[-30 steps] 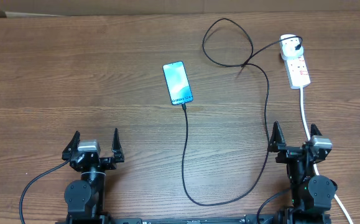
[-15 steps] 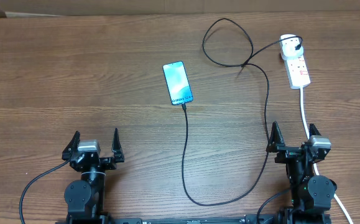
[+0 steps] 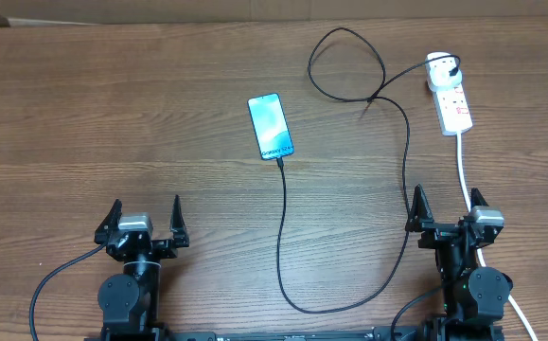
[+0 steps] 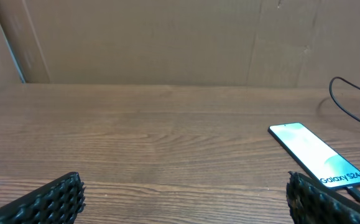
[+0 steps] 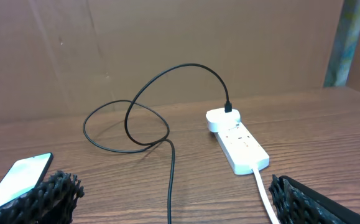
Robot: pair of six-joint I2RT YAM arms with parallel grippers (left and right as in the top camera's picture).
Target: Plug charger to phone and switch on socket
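The phone (image 3: 271, 126) lies screen up and lit at the table's middle; it shows too in the left wrist view (image 4: 316, 155) and the right wrist view (image 5: 17, 177). The charger cable (image 3: 284, 237) runs from the phone's near end, loops round the front and up to its plug adapter (image 3: 441, 66) on the white socket strip (image 3: 453, 104), seen closer as socket (image 5: 239, 142) with cable (image 5: 170, 180). My left gripper (image 3: 145, 221) stands open near the front left, far from the phone. My right gripper (image 3: 449, 208) stands open at the front right, empty.
The socket's thick white cord (image 3: 465, 175) runs down toward my right arm and passes beside its finger (image 5: 263, 199). A brown cardboard wall (image 4: 167, 37) stands behind the table's far edge. The cable forms a loose loop (image 3: 347, 64) at the back.
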